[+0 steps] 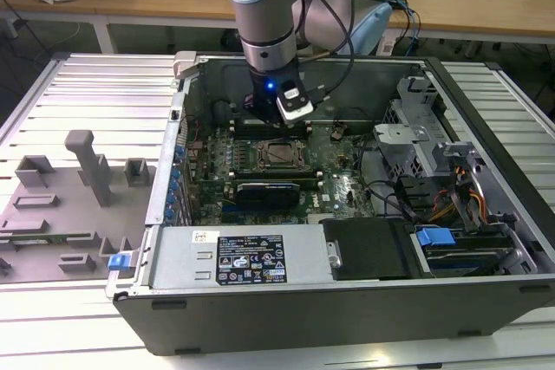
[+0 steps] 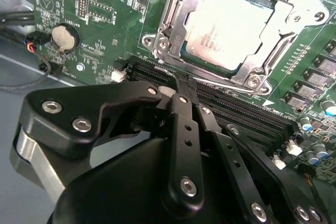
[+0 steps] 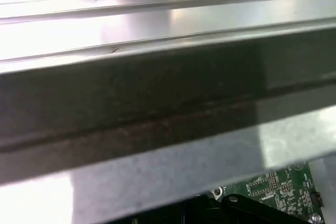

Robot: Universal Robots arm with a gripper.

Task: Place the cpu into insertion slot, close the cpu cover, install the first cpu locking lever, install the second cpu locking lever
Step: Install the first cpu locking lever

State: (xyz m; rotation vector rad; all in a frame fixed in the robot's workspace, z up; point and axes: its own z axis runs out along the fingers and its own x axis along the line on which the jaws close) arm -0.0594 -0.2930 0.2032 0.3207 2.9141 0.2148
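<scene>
A: Gripper [image 2: 181, 85] closed, fingers pinched together, nothing held. Tip down at the thin lever wire beside the socket, by the long black memory slots [image 2: 247, 114].

B: Cpu?

A: Cpu [image 2: 228, 27] already seated in the insertion slot [image 2: 170, 22], silver top showing. Cpu cover [image 2: 286, 17] looks down over it, framing the chip through its window. In the exterior view, socket [image 1: 279, 153] mid-board on the green motherboard [image 1: 342, 188], inside the open case [image 1: 486, 101], case on the table [image 1: 87, 84].

B: So on the lever step.

A: Looks like it. Can't tell whether contact is made with the lever or just short of it.

B: Tips for doing it right?

A: Push with the closed tip as one blunt tool, low on the wire. Sweep down and then sideways under the retaining hook, no forcing. Keep clear of the memory slot latches and the coin cell [image 2: 64, 36] side.
</scene>
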